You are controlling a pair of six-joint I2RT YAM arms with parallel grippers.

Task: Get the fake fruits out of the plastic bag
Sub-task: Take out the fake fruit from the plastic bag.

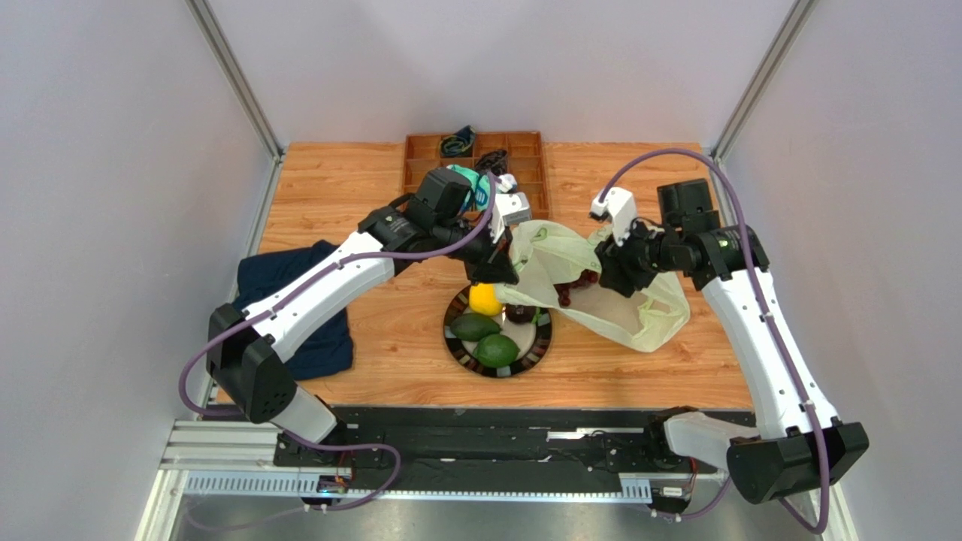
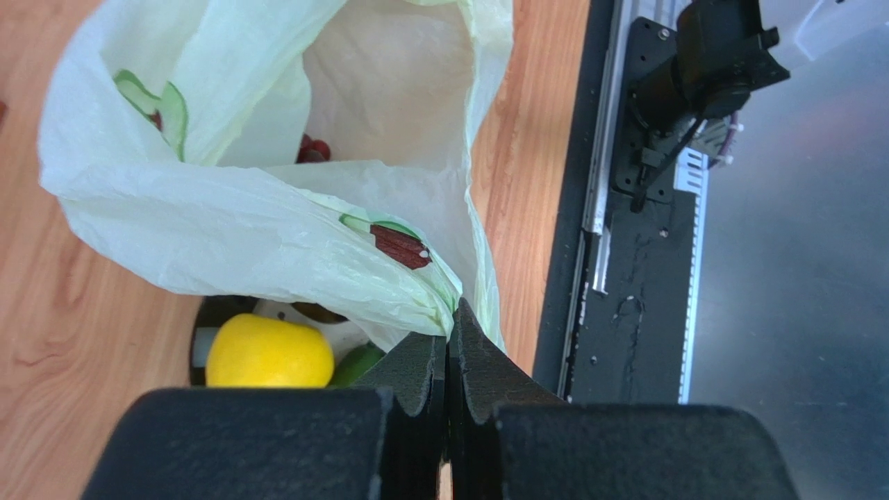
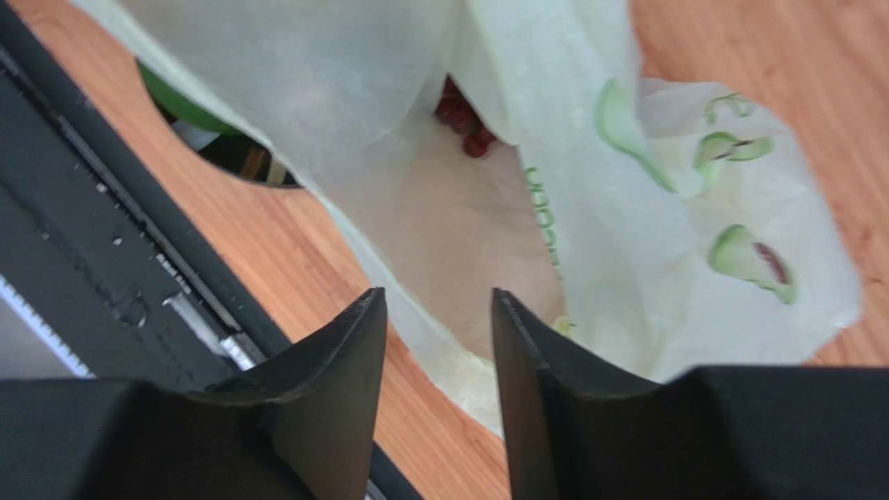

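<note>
Plastic bag [image 1: 587, 287] lies centre-right on the table [image 1: 339, 180], its rim pinched in the clenched left end effector [image 2: 452, 333], so the released right end effector [image 3: 436, 302] should dip cleanly through the held-open mouth toward the grape bunch [image 3: 464, 115] inside, avoiding film.

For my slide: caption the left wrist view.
Left jaws pinch the plastic bag; grapes inside, lemon on the plate below.

Nothing could properly be read from where I stood. The plastic bag [image 3: 668, 125] carried a short line of green lettering [image 3: 539, 224] running down one fold, too creased and blurred to make out. Beside it were printed avocado motifs [image 3: 746, 255], pictures only. No brand, number or label showed elsewhere.
</note>
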